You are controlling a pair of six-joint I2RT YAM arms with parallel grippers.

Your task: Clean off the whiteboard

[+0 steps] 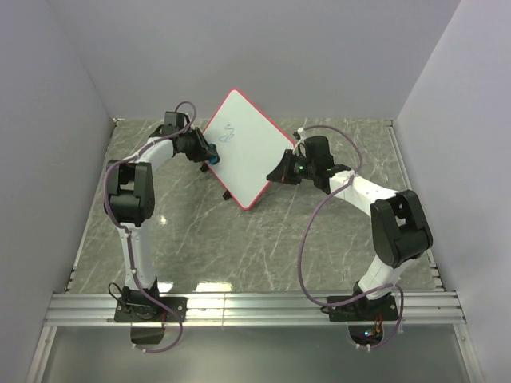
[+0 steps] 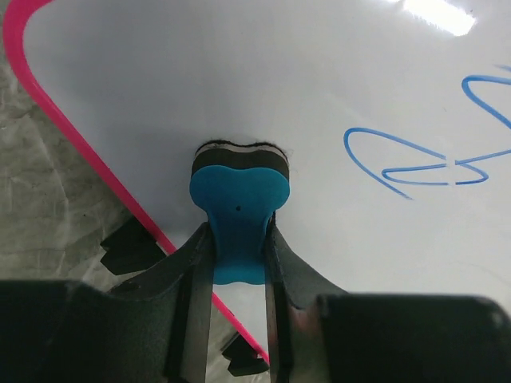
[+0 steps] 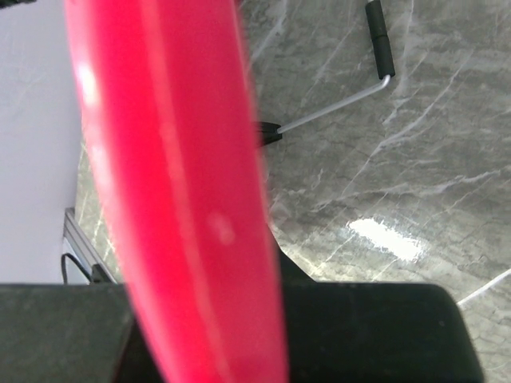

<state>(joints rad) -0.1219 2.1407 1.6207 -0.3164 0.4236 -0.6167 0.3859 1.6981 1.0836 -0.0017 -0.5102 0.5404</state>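
The whiteboard [image 1: 243, 152] is tilted up off the table, a white board with a pink-red rim [image 2: 76, 132] and blue scribbles [image 2: 415, 163] near its upper part. My left gripper [image 2: 238, 239] is shut on a blue bone-shaped eraser [image 2: 239, 199], whose dark felt end [image 2: 239, 152] presses the white surface near the board's left edge, left of the scribbles. My right gripper [image 1: 285, 169] is shut on the board's right edge. In the right wrist view the red rim [image 3: 184, 199] fills the space between the jaws and hides the fingertips.
The grey marble table [image 1: 239, 239] lies under the board. The board's wire leg [image 3: 335, 104] with a black foot [image 3: 377, 32] hangs behind it, and black feet [image 2: 128, 247] show below the rim. Walls close in left, right and back; a metal rail [image 1: 255, 307] runs along the front.
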